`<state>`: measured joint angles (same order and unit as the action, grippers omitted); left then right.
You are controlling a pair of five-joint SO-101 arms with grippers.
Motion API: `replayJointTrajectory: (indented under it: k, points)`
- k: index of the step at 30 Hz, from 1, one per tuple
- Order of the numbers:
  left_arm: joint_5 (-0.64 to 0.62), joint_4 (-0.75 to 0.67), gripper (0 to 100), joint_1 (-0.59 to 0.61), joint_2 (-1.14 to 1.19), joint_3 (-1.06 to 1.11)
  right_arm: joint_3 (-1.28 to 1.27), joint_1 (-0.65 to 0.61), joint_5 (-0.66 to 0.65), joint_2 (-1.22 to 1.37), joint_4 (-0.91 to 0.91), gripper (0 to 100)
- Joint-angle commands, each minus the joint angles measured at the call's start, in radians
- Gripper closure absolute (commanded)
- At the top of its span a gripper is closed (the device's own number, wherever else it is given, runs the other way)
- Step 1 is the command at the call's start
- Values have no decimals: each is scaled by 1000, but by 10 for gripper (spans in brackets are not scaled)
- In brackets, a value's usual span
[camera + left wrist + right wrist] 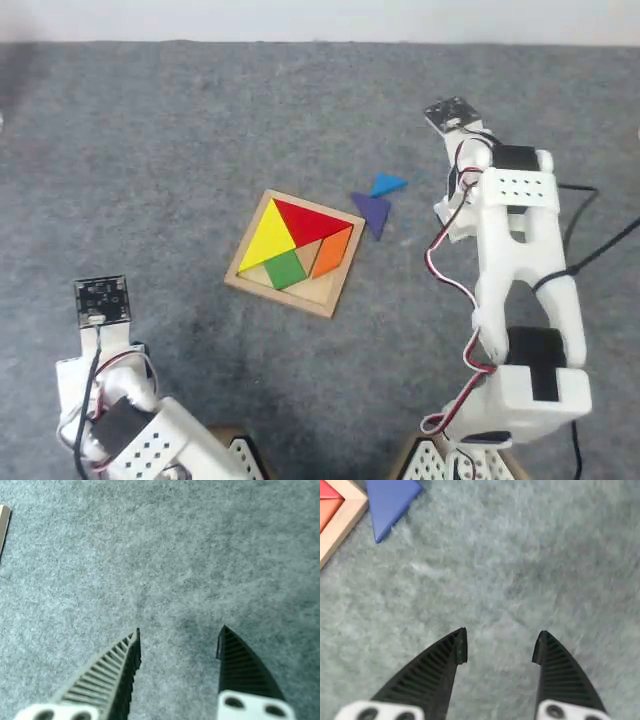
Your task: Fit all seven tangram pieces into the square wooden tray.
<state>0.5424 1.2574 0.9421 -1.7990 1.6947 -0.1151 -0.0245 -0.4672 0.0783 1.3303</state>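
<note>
The square wooden tray [331, 299] lies mid-table, turned at an angle. Inside it are a yellow triangle [265, 240], a red triangle [310, 222], an orange piece [332, 252] and a green square [285, 268]; part of the tray floor is bare. Just off its right corner on the carpet lie a purple triangle [373, 212] and a small blue triangle [386, 185]. My right gripper [501, 645] is open over bare carpet, a short way from the purple triangle [390, 500] and the tray corner [340, 527]. My left gripper [179, 637] is open over carpet at the lower left.
Grey carpet covers the whole table. The right arm [515, 260] stands along the right side, the left arm [110, 400] in the near left corner. A sliver of something pale shows in the left wrist view.
</note>
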Motion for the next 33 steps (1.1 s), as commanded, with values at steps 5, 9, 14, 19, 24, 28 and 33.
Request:
replayJointTrajectory:
  k: [5, 9, 14, 19, 24, 28, 33]
  points:
    - [11, 5, 760, -2, -14, -12, 157, 97, -58, 15, -47, 779]
    - [11, 5, 760, -2, -14, -12, 290, -28, -15, 142, -19, 779]
    - [11, 5, 760, -2, -14, -12, 575, -160, 123, 387, -16, 779]
    - [11, 5, 760, -2, -14, -12, 776, -239, 133, 553, -4, 775]
    - [11, 5, 760, -2, -14, -12, 787, -243, 213, 568, -24, 757]
    - [11, 5, 760, -2, -14, -12, 772, -249, 494, 615, -51, 757]
    - [11, 5, 760, -2, -14, -12, 773, -308, 888, 700, -62, 757]
